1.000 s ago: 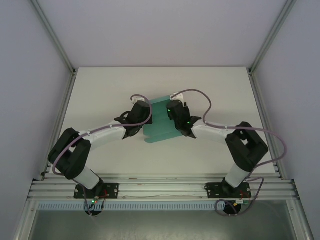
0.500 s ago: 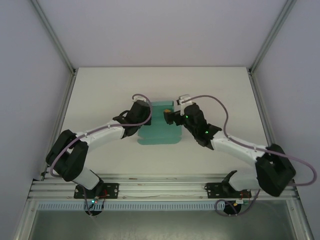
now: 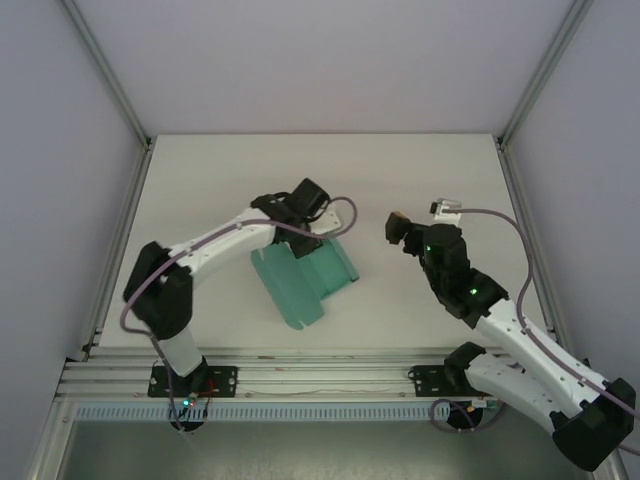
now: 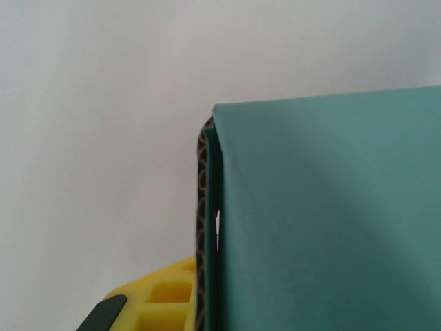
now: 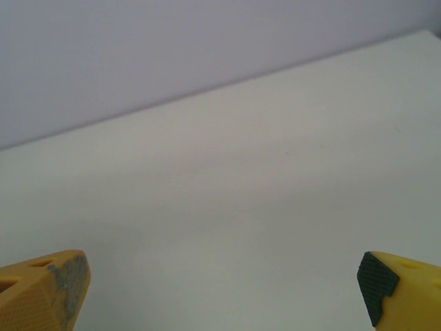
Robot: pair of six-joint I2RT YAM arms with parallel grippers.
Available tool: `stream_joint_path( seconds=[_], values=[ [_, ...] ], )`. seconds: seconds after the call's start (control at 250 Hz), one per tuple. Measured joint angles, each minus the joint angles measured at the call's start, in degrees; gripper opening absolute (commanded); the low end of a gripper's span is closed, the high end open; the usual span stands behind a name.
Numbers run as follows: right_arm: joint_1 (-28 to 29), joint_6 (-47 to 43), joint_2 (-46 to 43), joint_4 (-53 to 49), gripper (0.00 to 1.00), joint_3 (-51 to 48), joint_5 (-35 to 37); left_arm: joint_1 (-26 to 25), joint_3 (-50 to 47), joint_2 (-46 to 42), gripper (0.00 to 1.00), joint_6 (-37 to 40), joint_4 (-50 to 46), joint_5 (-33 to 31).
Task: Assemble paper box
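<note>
One box [image 3: 303, 283] of teal-green card, thin and matte, sits just left of the table's [image 3: 200, 180] middle, a little toward the table's near edge. From above it reads as a part-folded sheet: one broad panel with faint fold lines, and a narrower flap with a rounded corner at the end nearest the table's front. Its long axis runs on a slant, from the far left end down to the near right, and the flap end points at the table's front, slanting to the right. Whether that end touches the table cannot be told. In the left wrist view the box [image 4: 331, 221] shows a smooth teal face folded over a second layer, with a brown corrugated edge bared along the fold.

There are two arms and two grippers. The left gripper [image 3: 316, 236] is clamped narrow on the far end of the box, over the table's middle; one yellow finger [image 4: 162, 300] lies flat against the card's edge.

The right gripper [image 3: 398, 228] is right of the table's middle, well apart from the box. It holds nothing: its yellow fingertips [image 5: 45, 293] are spread wide over bare table [image 5: 241, 172], and one has a black ridged pad
</note>
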Motion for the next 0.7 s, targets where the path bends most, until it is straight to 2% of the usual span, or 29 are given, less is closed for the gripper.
stream_joint_path(
  seconds=[0.128, 0.276, 0.444, 0.7],
  values=[
    [-1.4, 1.5, 1.0, -4.3, 1.00, -1.2, -1.2, -3.7, 9.0, 10.2, 0.00, 3.9, -8.0, -3.5],
    [-3.0, 2.0, 2.5, -6.4, 1.00, -1.7, -2.6, -7.0, 14.1, 19.6, 0.00, 5.9, -13.2, -7.4],
    [-5.1, 2.0, 2.6, -7.3, 1.00, -3.5, -2.8, -8.4, 17.9, 25.7, 0.00, 4.8, -15.5, -14.9],
    [-6.6, 2.2, -1.2, -6.1, 1.00, -6.6, -3.3, -9.5, 19.9, 30.4, 0.00, 1.1, -15.0, -26.7]
  ],
)
